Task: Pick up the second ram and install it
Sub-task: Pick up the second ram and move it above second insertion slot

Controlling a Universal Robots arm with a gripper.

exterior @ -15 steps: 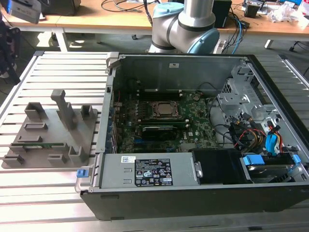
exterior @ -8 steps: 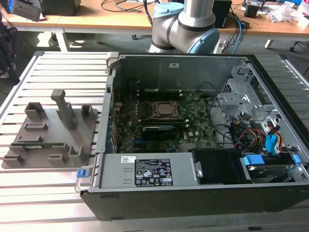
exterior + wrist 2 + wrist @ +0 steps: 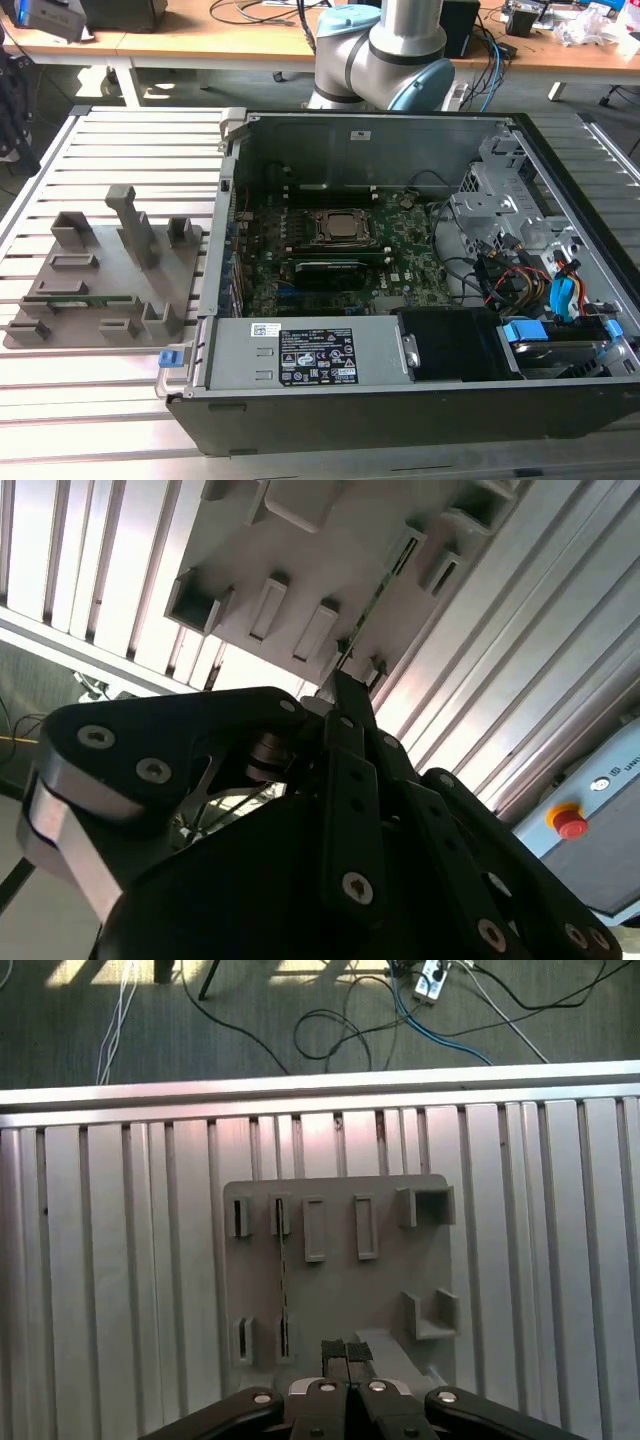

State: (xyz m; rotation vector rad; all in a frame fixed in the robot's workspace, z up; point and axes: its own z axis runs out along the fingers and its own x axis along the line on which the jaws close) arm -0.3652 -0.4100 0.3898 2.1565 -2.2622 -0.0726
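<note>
The second ram stands on edge in the grey slotted tray, seen as a thin dark-green line between two pairs of slots. In the exterior view the ram is a green strip near the front of the tray, left of the computer case. My gripper hangs high above the tray's edge, off to one side of the ram, fingers shut together with nothing between them. In the second wrist view the black gripper points at the tray.
The open computer case with its green motherboard lies at the exterior view's right of the tray. Both rest on a slatted metal table. The arm's base stands behind the case. Cables lie on the floor beyond the table's edge.
</note>
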